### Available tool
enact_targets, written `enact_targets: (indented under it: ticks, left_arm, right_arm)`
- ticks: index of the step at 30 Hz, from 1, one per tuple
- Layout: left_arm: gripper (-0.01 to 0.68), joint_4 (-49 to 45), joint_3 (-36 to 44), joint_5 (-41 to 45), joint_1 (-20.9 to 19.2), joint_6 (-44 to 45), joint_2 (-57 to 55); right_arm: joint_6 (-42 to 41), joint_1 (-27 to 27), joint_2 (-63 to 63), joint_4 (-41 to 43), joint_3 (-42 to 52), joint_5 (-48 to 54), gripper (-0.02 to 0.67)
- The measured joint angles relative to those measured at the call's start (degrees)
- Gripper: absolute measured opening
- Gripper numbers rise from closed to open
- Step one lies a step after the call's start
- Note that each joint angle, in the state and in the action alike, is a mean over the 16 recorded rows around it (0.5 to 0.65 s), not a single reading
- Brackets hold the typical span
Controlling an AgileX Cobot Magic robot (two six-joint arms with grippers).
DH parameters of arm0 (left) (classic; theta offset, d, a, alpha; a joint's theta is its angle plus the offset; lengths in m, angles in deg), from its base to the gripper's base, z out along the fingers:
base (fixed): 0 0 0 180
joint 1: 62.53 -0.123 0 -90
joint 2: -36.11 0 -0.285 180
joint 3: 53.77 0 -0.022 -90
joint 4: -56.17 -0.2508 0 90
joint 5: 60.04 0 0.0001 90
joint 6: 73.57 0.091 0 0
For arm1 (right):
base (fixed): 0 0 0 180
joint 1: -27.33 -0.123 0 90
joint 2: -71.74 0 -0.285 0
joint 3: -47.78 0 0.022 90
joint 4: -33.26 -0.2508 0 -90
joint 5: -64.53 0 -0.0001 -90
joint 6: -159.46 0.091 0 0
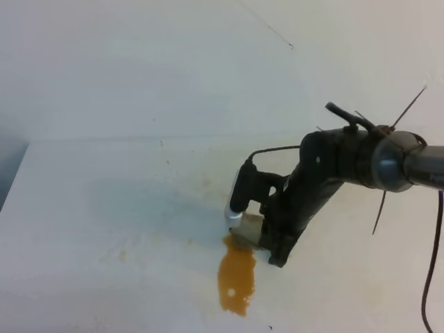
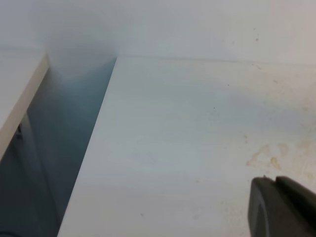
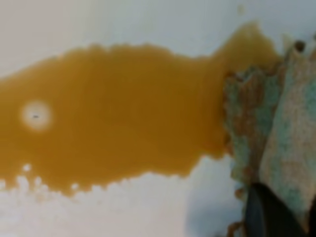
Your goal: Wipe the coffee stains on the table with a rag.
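One arm is working: the right gripper comes in from the right of the exterior high view, angled down toward the table, jaws clamped on the rag. Rag sits at the far end of the coffee stains, touching the puddle's edge.

Right wrist view: rag is pale with brown-soaked fringes and a greenish cast, pressed against the orange-brown puddle. Puddle outline is lobed and irregular, with a small pale round spot near its left end in that view. One dark fingertip shows at the bottom edge under the rag.

Surface: white tabletop, matte, with faint tan smudges and a few dark specks scattered to the left of the arm. Puddle lies near the front edge, right of centre. Back of the table meets a plain white wall; a thin dark line runs across the wall's upper right.

Left gripper: only a dark corner of it shows at the bottom right of the left wrist view, so I cannot tell whether it is apart or together. That view shows the table's left edge, a bluish shadowed gap beside it, another white surface beyond the gap, and tan ring-like smudges near the gripper. A black cable hangs at the right edge of the exterior high view.
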Motion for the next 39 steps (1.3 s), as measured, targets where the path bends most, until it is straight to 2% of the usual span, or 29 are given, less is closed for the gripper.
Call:
enact_targets:
  ticks: [7, 15, 39]
  left_arm:
    - [-0.004, 0.0, -0.4, 0.0, 0.0, 0.0, 0.0]
    - [-0.004, 0.0, -0.3, 0.0, 0.0, 0.0, 0.0]
    - [-0.004, 0.0, -0.8, 0.0, 0.0, 0.0, 0.0]
  right_arm:
    - [2.2, -5.1, 0.5, 5.8, -0.2, 1.9, 0.037]
    - [3.2, -7.9, -0.2, 5.6, 0.4, 4.4, 0.037]
    - [-3.5, -8.6, -9.9, -13.7, 13.9, -1.3, 0.037]
